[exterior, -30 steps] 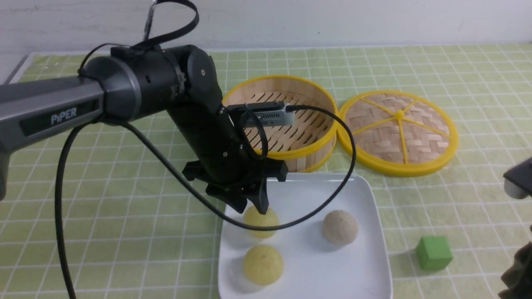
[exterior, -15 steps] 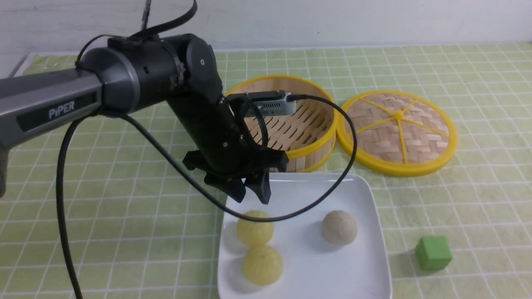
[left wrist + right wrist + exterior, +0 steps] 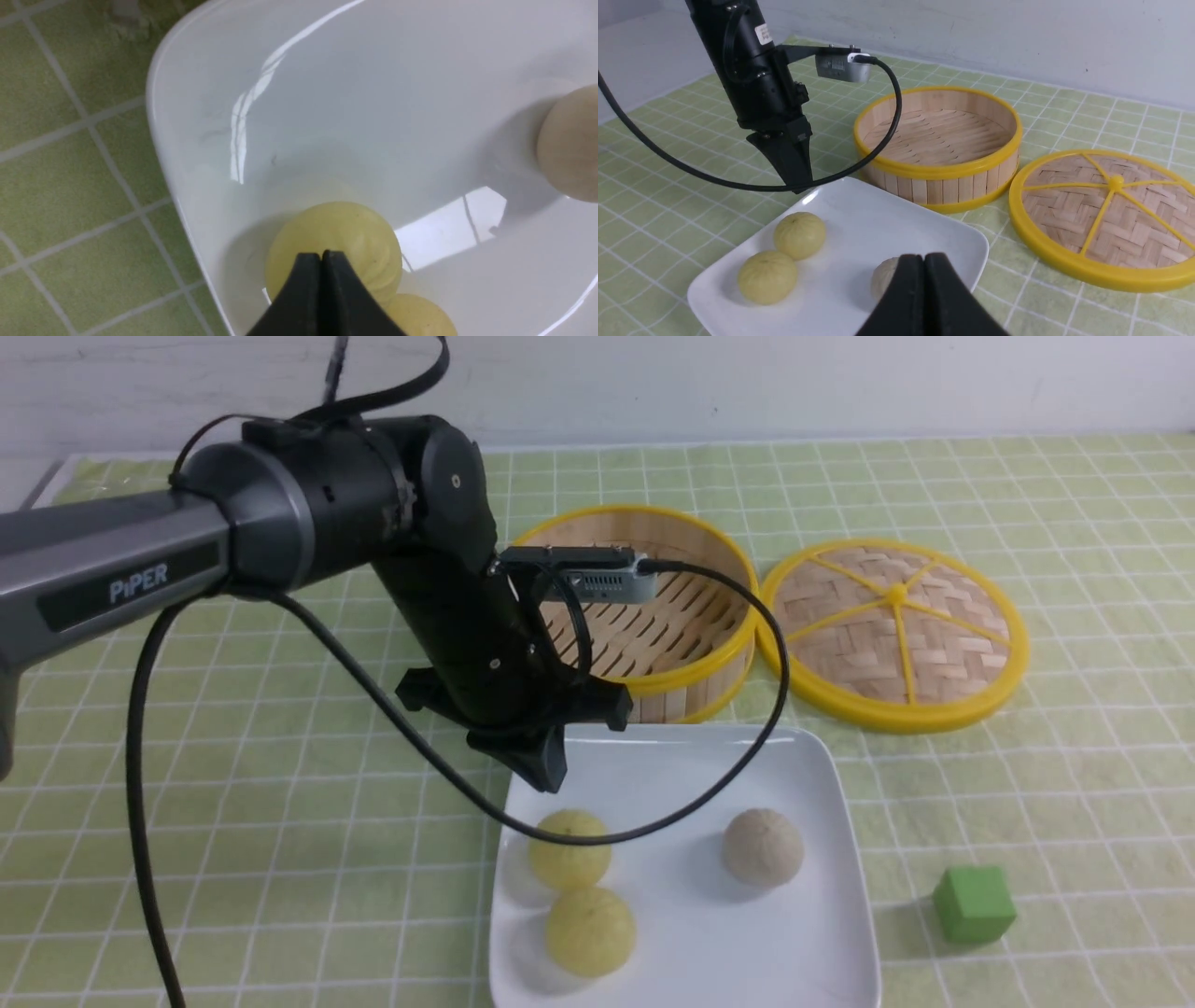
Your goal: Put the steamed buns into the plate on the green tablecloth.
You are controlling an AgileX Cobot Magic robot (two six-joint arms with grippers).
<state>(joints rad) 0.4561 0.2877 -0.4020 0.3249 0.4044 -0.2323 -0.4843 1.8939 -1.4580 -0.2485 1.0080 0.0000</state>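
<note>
Hanging pressed together and empty, the left fingers sit just above the rear yellow bun, over the far left part of the plate. The right fingers are also closed on nothing, off toward the plate's right side, with the grey bun partly hidden behind them in that arm's own camera. From where I stand the job looks done, so any trouble would come on the way out. A black cable loops down from the left wrist and crosses the top of the rear yellow bun. I cannot tell whether it touches, but a sideways swing of that arm might drag it across and roll the bun. That bun touches or nearly touches the front yellow bun, and both lie close to the plate's left rim, so one nudge could tip either onto the cloth. Dropping instead of lifting, the shut fingers would dent the bun below. All three buns are small matte domes with faint creases on top, two pale yellow and one grey-beige, and none looks squashed. They rest on the glossy white plate, just in front of the empty steamer, with the lid beside it and a green cube off to the right.
</note>
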